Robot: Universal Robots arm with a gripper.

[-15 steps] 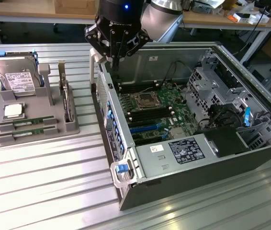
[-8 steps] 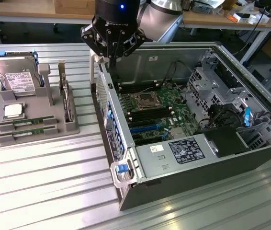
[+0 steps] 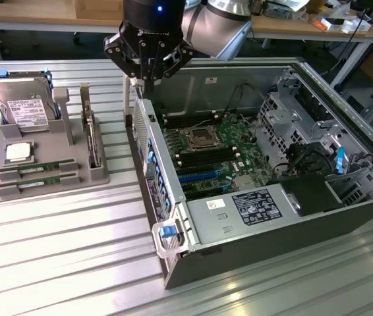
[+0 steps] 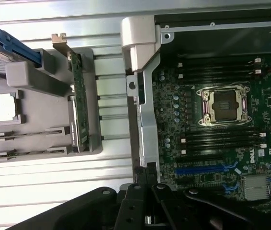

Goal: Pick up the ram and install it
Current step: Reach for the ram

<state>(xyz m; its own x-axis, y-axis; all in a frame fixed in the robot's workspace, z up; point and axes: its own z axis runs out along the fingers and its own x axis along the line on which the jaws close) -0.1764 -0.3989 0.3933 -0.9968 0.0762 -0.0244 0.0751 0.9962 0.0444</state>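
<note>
A: Quick, start at the exterior view's left. What's there?

B: Grey tray [image 3: 48,155] on the slatted metal table [image 3: 55,263]. A hard drive [image 3: 23,106] in a blue carrier leans at the tray's far end. A square processor chip [image 3: 18,153] sits in a pocket just in front of it.

A: Ram?

B: Two of them. Ram stick [image 3: 37,169] lies in a slot of the tray. Second ram stick [image 3: 39,180] is in the next slot, parallel and nearer the camera. Both are just beside the processor chip, and nothing touches either.

A: Rest of the tray?

B: Upright green card [image 3: 92,141], standing on edge along the tray's side towards the case.

A: Claw?

B: Gripper [image 3: 148,80] hangs above the case's wall on the tray side, well apart from both sticks. Fingers are pressed together with nothing between them. In the wrist view the fingertips [image 4: 140,175] meet over that same wall.

A: And to the right?

B: Open computer case [image 3: 292,237] lying on its side, just beside the tray. Motherboard [image 3: 239,155] is inside, with the processor socket [image 3: 201,138] mid-board. Black memory slots [image 3: 186,120] run on both sides of the socket. Power supply [image 3: 213,220] with a dark label sits at the near end.
</note>
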